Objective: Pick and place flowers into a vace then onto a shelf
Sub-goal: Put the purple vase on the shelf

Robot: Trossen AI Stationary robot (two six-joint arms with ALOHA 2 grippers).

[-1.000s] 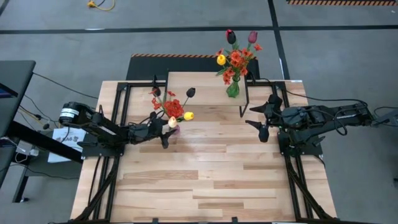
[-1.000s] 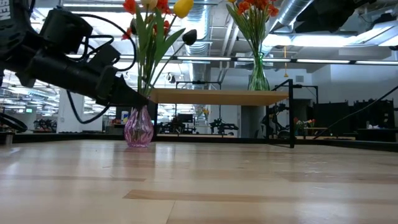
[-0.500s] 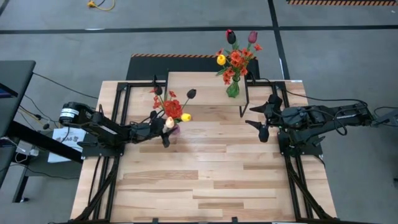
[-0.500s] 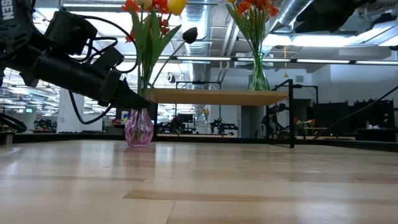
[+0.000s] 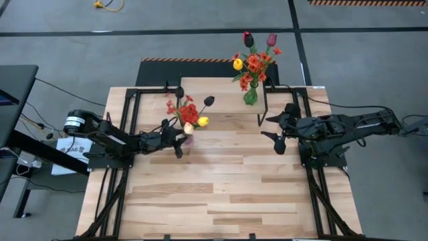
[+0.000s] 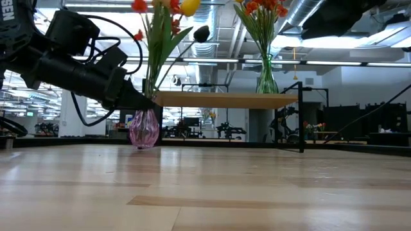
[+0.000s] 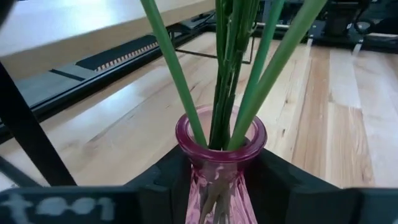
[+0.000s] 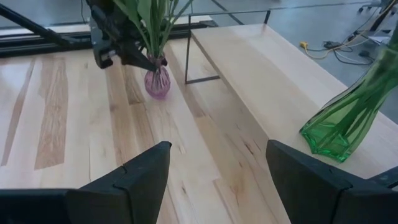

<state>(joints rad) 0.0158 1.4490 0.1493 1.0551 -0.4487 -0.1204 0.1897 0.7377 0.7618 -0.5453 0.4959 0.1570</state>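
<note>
The left gripper [image 5: 179,140] has its two dark fingers [image 7: 168,180] pressed against both sides of the neck of a pink ribbed glass vase [image 6: 144,129], which holds a bunch of long-stemmed red, yellow and dark artificial flowers [image 5: 189,114] and stands slightly tilted beside the low light-wood shelf on thin black legs [image 5: 221,94]. A green glass vase [image 5: 250,96] of orange-red flowers [image 5: 253,63] stands on the shelf. The right gripper [image 5: 276,131] hangs with fingers spread wide and empty, near the shelf's right end.

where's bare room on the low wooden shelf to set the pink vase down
The low light-wood shelf is bare along its left and middle, between its left edge and the green glass vase at its right end. It is crowded just in front of that left edge, where the left gripper is shut on the pink glass vase of flowers.
</note>
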